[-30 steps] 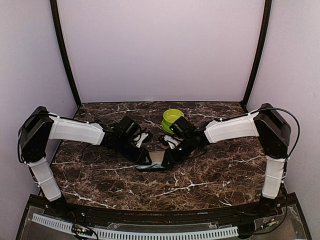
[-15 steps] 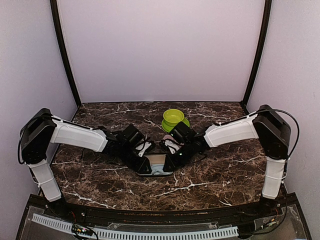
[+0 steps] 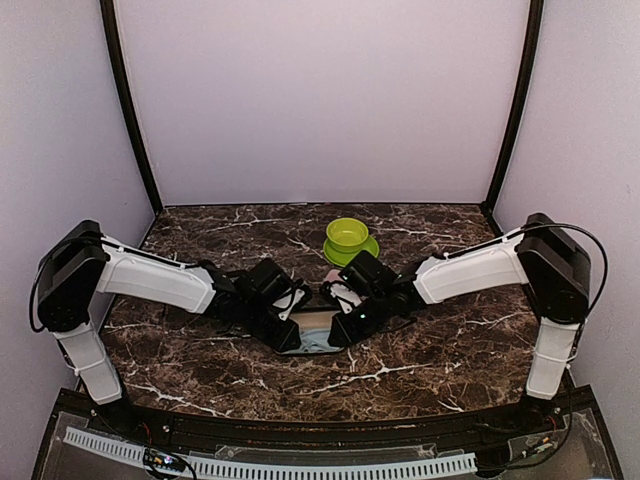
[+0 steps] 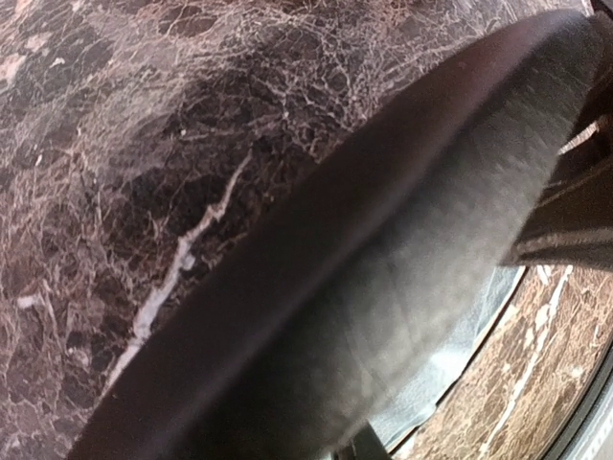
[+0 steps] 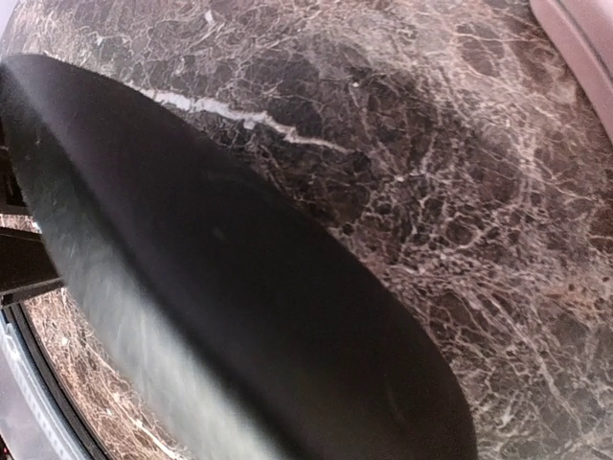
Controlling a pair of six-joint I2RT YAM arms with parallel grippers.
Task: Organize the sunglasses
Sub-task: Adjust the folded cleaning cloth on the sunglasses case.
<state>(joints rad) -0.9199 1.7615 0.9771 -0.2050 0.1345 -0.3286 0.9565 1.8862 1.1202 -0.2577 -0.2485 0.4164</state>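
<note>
Two robot arms meet at the middle of a dark marble table, where a black case lies between them, the left hand at its left end and the right hand at its right end. A strip of pale lining shows between the two hands, but nothing inside the case can be made out. The sunglasses are not visible in any view, and the arms and the case cover the middle of the table. Both wrist cameras are largely covered by the hands' own black fingers, so it cannot be told whether either hand is clamped on the case or only set against it. A pink case lies just behind the right hand, partly covered by it, and its edge shows in the right wrist view. Farther back a green bowl stands on a green plate, apart from both arms.
</note>
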